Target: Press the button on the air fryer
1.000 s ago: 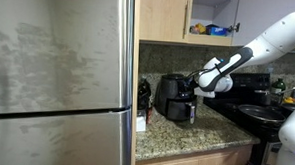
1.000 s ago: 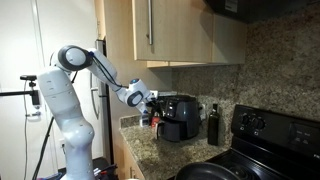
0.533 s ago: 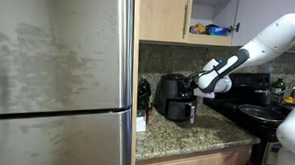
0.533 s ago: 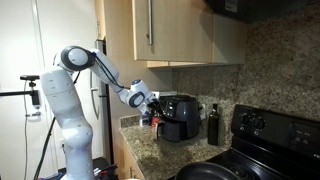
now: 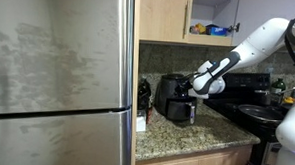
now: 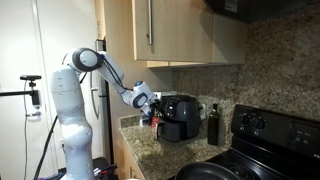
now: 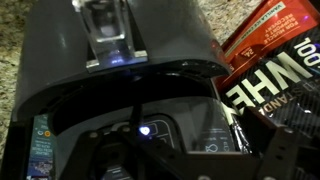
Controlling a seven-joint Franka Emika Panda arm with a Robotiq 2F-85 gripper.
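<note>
The air fryer (image 5: 174, 97) stands upright near the back edge of the worktop (image 5: 200, 141), its drawer handle (image 5: 191, 113) pointing at the front edge. In the wrist view the handle (image 7: 106, 35) runs towards the top of the picture, and a small button (image 7: 145, 130) glows on the glossy top. The tool (image 6: 153, 104) hovers at the fryer's upper front; its jaws are wide apart. A dark bottle (image 6: 212, 124) stands between fryer and stove (image 6: 270, 130). Just beside the fryer lies a red-and-black bag (image 7: 272, 62) with large white writing, partly cut off: "100" and what looks like "WHE".
</note>
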